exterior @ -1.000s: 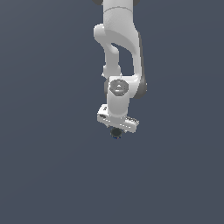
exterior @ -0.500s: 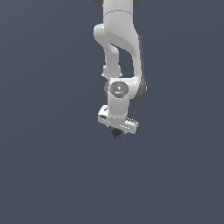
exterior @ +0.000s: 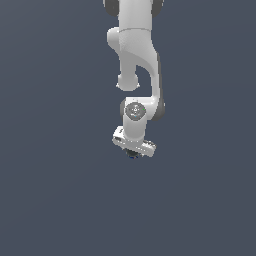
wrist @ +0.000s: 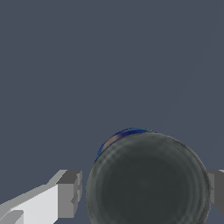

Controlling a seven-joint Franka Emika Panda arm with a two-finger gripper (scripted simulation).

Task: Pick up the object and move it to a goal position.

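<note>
The arm has shifted slightly lower: gripper (exterior: pixel 133 153) stays clamped around the can (wrist: pixel 148 179) above the floor (exterior: pixel 50 200).

Open plain grey ground on every side of the gripper (exterior: pixel 133 153), only the can (wrist: pixel 148 179) between its fingers

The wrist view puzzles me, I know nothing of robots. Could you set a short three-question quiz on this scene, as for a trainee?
1. True or false: the small round can with the dark top lies between the gripper fingers.
2. The can's side band is: A red, B blue, C yellow?
3. In the exterior view, where is the can relative to the white arm?

Key: 1 true. 2 B. 3 Just below the gripper, at the arm's lower end.
</note>
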